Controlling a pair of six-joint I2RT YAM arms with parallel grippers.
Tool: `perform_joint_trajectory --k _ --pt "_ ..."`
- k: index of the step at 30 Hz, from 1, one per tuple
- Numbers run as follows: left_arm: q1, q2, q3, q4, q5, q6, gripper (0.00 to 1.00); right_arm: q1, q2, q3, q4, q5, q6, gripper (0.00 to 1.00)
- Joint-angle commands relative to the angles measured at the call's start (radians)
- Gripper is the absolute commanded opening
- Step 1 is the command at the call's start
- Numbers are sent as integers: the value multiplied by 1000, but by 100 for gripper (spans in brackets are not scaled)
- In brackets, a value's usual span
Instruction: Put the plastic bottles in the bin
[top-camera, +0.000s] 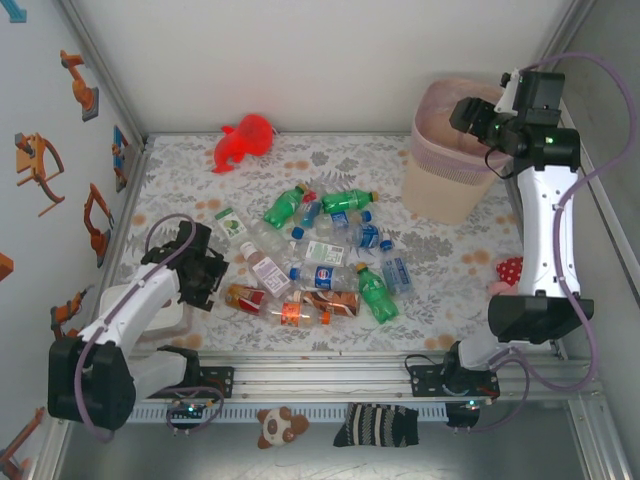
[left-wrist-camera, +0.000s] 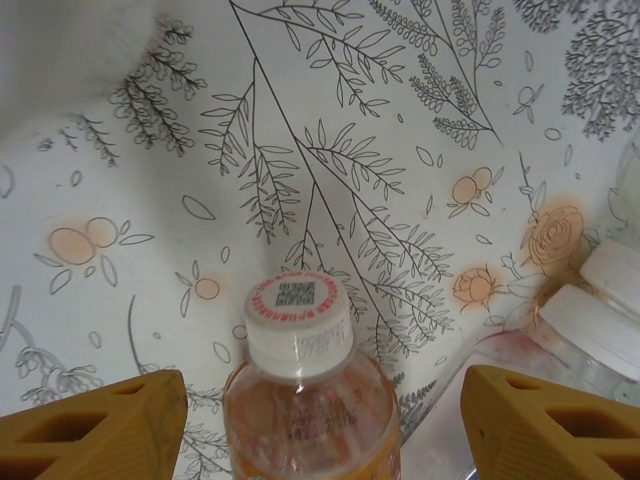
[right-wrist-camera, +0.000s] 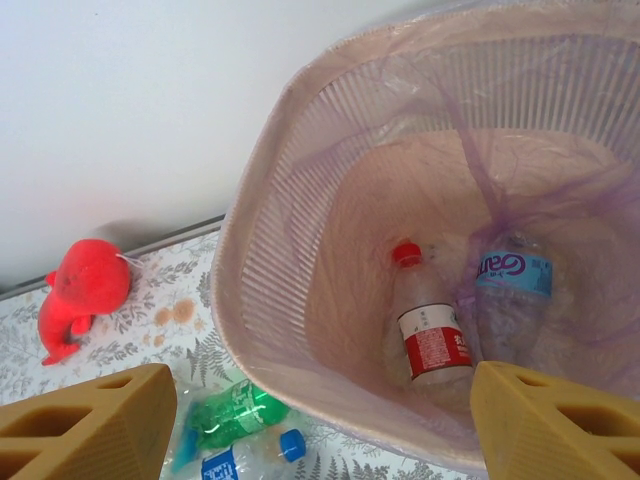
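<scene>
Left gripper, fingers apart, is straddling a white-capped bottle at six o'clock; squeezing below its cap is looking safest. Right gripper is hovering open over the bin.

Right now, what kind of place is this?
Probably a robot practice bench in a lab: a left arm and a right arm bolted to a metal rail, white walls round a flowered table, and plastic bottles strewn beside a bin.

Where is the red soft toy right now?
In the overhead view the red toy lies at the far edge of the table, left of the bin, beyond the bottle pile.
</scene>
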Motion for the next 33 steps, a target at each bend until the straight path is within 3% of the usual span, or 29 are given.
perform_joint_trajectory --k 1,18,33 --pt "23 51 -13 45 63 8 69 10 -43 -10 16 -7 8 77" --pt "74 210 -1 77 76 16 52 10 -87 -58 5 25 -12 77" --pt "75 73 11 -20 47 10 50 10 -85 -58 23 8 -7 77"
